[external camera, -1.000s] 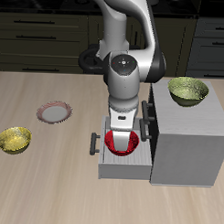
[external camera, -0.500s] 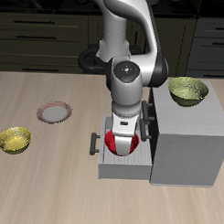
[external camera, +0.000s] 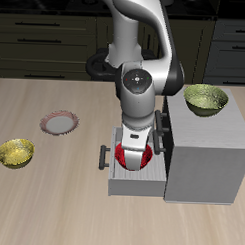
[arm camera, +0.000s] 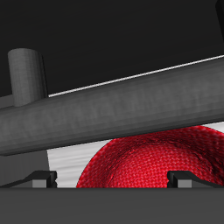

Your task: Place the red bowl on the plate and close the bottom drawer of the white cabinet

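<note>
At the table's edge sits a yellow-green bowl (external camera: 15, 153), alone on the wood near the front. A little farther back and inward lies the plate (external camera: 59, 123) — pale centre, reddish-brown rim, bare, well apart from the cabinet.

Next comes the bottom drawer (external camera: 131, 180), pulled out of the white cabinet (external camera: 201, 157), its dark bar handle (external camera: 101, 157) sticking out toward the plate's side. Inside the tray sits the red bowl (external camera: 130, 158), its rim and inside showing on both sides of the robot's wrist. The Franka arm (external camera: 137, 55) reaches down from the back of the table and stands straight over the drawer, with the gripper (external camera: 132, 152) lowered into the bowl. From this view the fingers are hidden by the wrist housing and the bowl, so I cannot tell how wide they stand or whether they grip the rim.

The wrist view helps a little: the red bowl (arm camera: 157, 162) fills the space ahead, textured and very close, with the drawer's pale floor (arm camera: 68, 164) beside it and a dark bar crossing the frame; the finger tips show at the frame's bottom edge, wide apart.

The upper drawer's dark handle (external camera: 160, 127) shows on the cabinet's face just beside the arm. On the cabinet's top, toward the back, rests a second yellow-green bowl (external camera: 205, 97).
</note>
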{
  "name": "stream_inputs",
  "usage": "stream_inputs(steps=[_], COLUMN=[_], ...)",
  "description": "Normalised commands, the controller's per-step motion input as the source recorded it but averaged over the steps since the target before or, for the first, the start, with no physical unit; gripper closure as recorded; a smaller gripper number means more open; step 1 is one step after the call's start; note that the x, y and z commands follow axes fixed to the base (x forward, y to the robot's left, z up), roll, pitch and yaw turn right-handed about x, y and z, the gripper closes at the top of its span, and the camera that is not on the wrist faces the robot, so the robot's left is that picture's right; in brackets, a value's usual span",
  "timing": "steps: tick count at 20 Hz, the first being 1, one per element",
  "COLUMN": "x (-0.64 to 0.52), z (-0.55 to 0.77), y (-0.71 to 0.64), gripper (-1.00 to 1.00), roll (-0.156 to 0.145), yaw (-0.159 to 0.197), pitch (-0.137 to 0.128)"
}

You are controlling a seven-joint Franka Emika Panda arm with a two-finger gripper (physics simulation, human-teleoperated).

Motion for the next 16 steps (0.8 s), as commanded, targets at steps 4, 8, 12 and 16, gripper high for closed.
stream_inputs(steps=[4,8,12,16], x=[-0.15,-0.10,-0.07,0.02], z=[-0.11,-0.12,-0.11,-0.02], y=[-0.18,-0.14,-0.18,-0.06], gripper=[-1.00,-1.00,-1.00,-1.00], roll=[0.014,-0.018,-0.029,-0.015], yaw=[0.091,0.027,0.018,-0.005], pitch=[0.023,0.032,0.017,-0.006])
